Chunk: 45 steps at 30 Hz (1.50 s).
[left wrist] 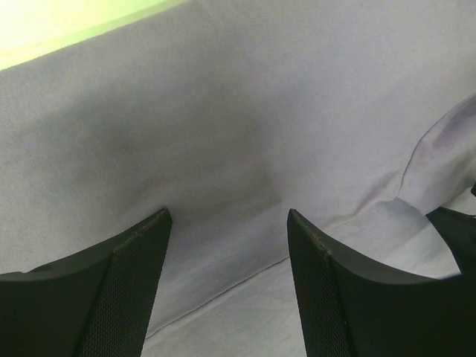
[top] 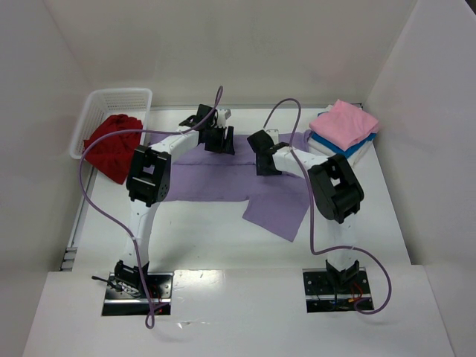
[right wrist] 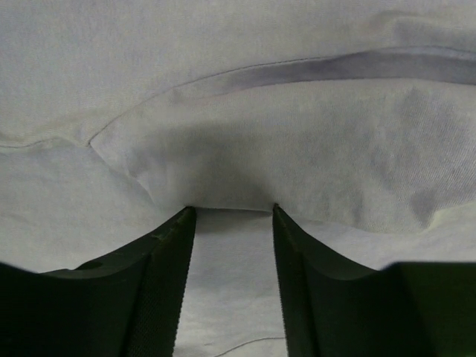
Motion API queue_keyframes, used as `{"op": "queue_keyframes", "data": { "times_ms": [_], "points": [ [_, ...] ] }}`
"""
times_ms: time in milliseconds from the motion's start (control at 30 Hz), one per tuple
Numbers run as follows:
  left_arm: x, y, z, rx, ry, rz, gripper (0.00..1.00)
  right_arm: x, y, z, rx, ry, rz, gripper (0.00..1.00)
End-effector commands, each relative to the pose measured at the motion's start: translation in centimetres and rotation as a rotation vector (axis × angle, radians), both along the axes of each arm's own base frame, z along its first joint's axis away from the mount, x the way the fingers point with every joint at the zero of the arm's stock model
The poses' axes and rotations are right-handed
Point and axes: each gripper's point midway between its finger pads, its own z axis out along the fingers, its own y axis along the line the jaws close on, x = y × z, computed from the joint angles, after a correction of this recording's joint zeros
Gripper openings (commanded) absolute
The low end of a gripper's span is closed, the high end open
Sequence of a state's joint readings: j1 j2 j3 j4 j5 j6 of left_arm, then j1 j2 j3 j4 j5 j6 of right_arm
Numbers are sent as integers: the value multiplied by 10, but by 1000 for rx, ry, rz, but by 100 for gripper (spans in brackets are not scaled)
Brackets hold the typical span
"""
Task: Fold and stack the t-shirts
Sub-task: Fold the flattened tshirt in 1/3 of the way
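Observation:
The lavender t-shirt lies spread on the white table, one sleeve flap reaching toward the front. My left gripper hovers over its far edge, jaws open and empty, with cloth and a seam below them. My right gripper is open at the shirt's far right part, its fingertips touching a folded cloth edge near the collar band. The deep red t-shirt sits crumpled in the basket. The pink t-shirt lies folded on the folded blue t-shirt.
The white lattice basket stands at the back left. The folded stack rests on something white at the back right. White walls enclose the table on three sides. Purple cables loop over both arms.

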State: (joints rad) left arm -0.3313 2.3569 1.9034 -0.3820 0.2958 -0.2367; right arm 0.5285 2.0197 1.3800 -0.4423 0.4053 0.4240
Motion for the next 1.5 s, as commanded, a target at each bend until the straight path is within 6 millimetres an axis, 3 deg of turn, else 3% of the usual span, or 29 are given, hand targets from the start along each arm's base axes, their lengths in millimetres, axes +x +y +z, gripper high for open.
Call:
{"op": "queue_keyframes", "data": {
  "times_ms": [0,133,367,633,733,1000,1067,1433,1467],
  "points": [
    [-15,9,-45,48,101,-8,73,9,-2,-2,-50,-43,-12,50],
    [-15,9,-45,48,101,-8,73,16,-10,3,-107,-69,-14,50],
    [-17,10,-46,51,110,-9,73,23,-9,-4,-126,-68,-22,60],
    [-17,9,-46,47,108,-21,73,33,-14,2,-118,-90,-35,60],
    [-17,9,-46,47,108,-21,73,36,-6,16,-73,-115,-23,60],
    [-17,9,-46,47,108,-21,73,23,-2,19,72,-102,8,66],
    [-19,9,-47,50,116,-21,73,25,-3,29,89,-119,4,68],
    [-17,9,-44,51,103,-28,73,-24,-24,14,58,8,-5,68],
    [-19,9,-45,54,112,-28,73,-24,-23,14,63,7,-12,64]
  ]
}}
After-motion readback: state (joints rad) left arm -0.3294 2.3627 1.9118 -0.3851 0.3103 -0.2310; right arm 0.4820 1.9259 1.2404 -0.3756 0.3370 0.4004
